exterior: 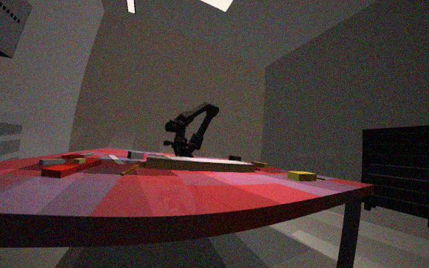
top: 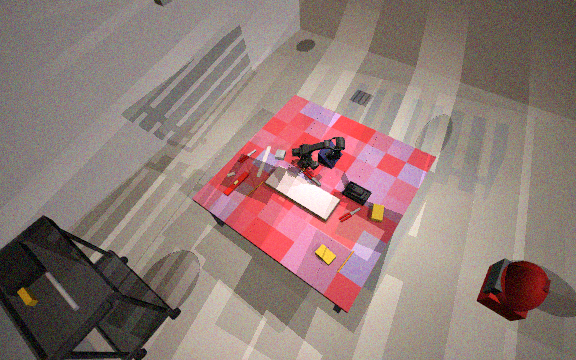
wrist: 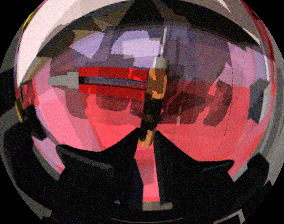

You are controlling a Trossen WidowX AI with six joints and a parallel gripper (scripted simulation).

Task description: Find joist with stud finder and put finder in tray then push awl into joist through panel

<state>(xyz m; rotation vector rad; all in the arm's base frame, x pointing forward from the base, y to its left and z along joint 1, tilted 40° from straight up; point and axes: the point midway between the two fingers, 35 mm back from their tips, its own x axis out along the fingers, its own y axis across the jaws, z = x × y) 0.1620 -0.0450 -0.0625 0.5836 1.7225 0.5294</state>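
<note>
Between claw (top: pixel 304 171) (wrist: pixel 146 132) fingertips, the awl (wrist: pixel 157 82).

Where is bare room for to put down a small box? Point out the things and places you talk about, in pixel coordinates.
Between the white panel (top: pixel 303 195) (exterior: pixel 199 164) and the table's near edge, left of the yellow block (top: pixel 325 254) (exterior: pixel 302 176). Crowded: beside the arm (top: pixel 313 148) (exterior: pixel 208 120), around the awl (wrist: pixel 157 82) and red-handled tool (top: pixel 309 174) (wrist: pixel 113 91).

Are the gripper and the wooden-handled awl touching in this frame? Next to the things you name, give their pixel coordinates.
Touching. The wrist view shows the gripper (wrist: pixel 146 132) closed on the awl (wrist: pixel 157 82), its dark fingertips meeting across the wooden handle's lower part.
</note>
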